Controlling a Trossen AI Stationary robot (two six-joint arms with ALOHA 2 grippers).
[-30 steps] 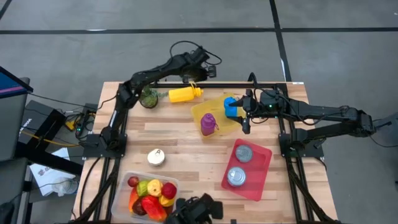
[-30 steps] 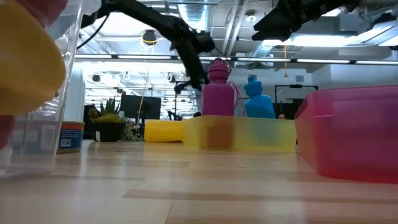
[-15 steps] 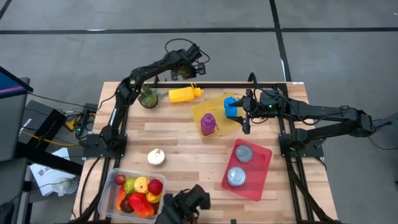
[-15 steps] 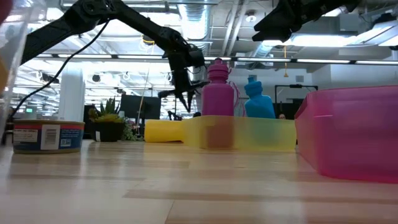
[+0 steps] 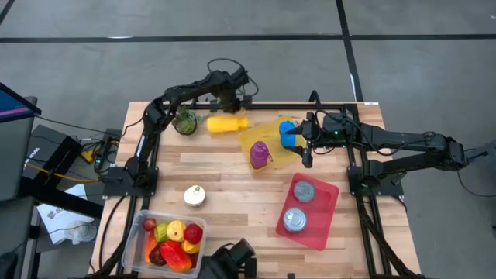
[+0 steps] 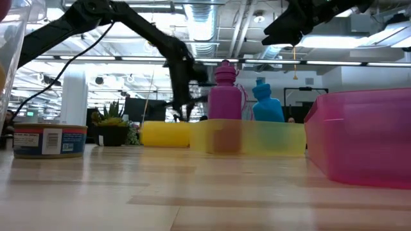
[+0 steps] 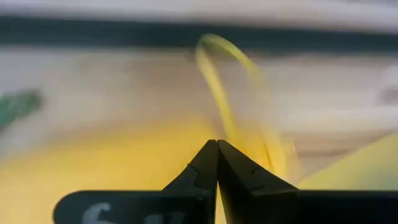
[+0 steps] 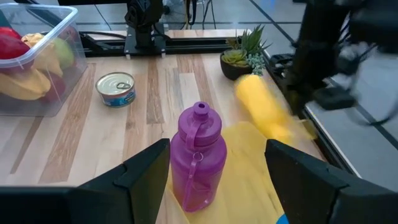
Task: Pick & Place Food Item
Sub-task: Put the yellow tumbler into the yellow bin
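At the far edge of the wooden table, the left gripper hangs over the yellow plastic bottle lying on its side, its two dark fingers pressed together with nothing between them. In the left wrist view the blurred yellow body and its thin loop handle fill the space just past the fingertips; whether the tips touch the bottle cannot be told. Beside the bottle's base stands a small potted green plant.

The right gripper hovers above the flat yellow tray, fingers spread apart and empty. On that tray stand a purple plastic bottle and a blue plastic bottle, both upright; the blue one is just beside the right gripper.

Nearer the front, a red rectangular tray carries two silver round cans, one behind the other. A single tin can with a pull-tab lid stands alone on the bare wood, well apart from both trays. At the front left corner sits a clear plastic bin filled with toy fruit in red, yellow and green, far from either gripper.
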